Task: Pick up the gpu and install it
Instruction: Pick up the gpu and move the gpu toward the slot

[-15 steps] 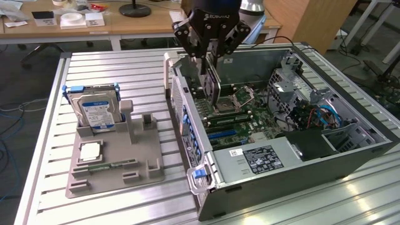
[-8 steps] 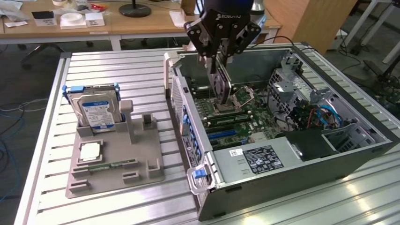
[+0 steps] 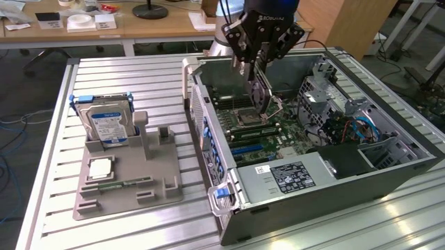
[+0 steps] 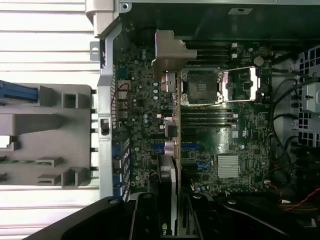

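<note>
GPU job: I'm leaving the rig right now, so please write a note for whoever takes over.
Grip: the gripper is shut on the gpu, at its top edge.
Place: the gpu hangs upright inside the open case, over the motherboard by the CPU socket.
Done: gpu picked up and carried into the case.
Left: gpu not yet seated in a slot.
</note>
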